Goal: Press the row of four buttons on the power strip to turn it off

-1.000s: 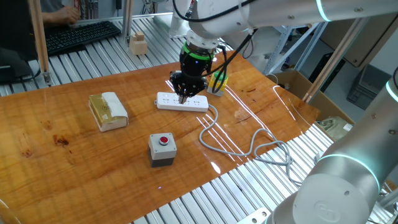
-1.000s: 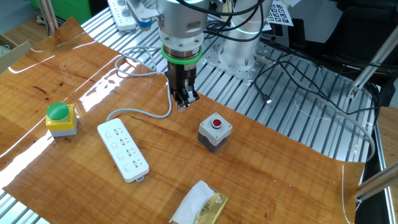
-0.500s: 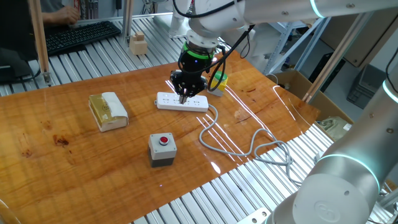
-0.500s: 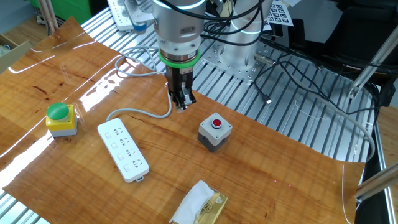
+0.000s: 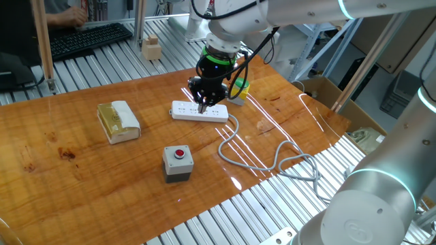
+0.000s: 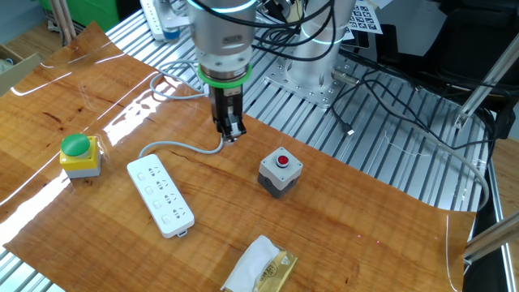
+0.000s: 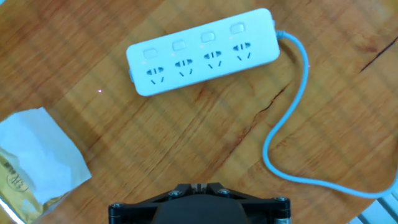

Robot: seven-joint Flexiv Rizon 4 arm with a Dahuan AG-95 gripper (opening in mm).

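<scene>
The white power strip (image 7: 202, 53) lies flat on the wooden table, also seen in the other fixed view (image 6: 160, 195) and partly behind the hand in one fixed view (image 5: 182, 109). The four buttons (image 7: 208, 37) run in a line along the strip's far edge, above the sockets. My gripper (image 6: 229, 134) hangs over the table beside the strip's cable end, apart from the strip. Its fingertips touch each other with nothing between them (image 7: 199, 185). In one fixed view the gripper (image 5: 202, 107) overlaps the strip.
The strip's cable (image 7: 280, 143) curls away toward the table's edge (image 5: 262, 156). A grey box with a red button (image 6: 280, 170) stands right of the gripper. A green knob on a yellow base (image 6: 79, 154) and a tan-and-white block (image 5: 118, 120) sit farther off.
The hand has drifted a little to the left in the other fixed view, toward the strip's cable end. The fingers have stayed shut.
</scene>
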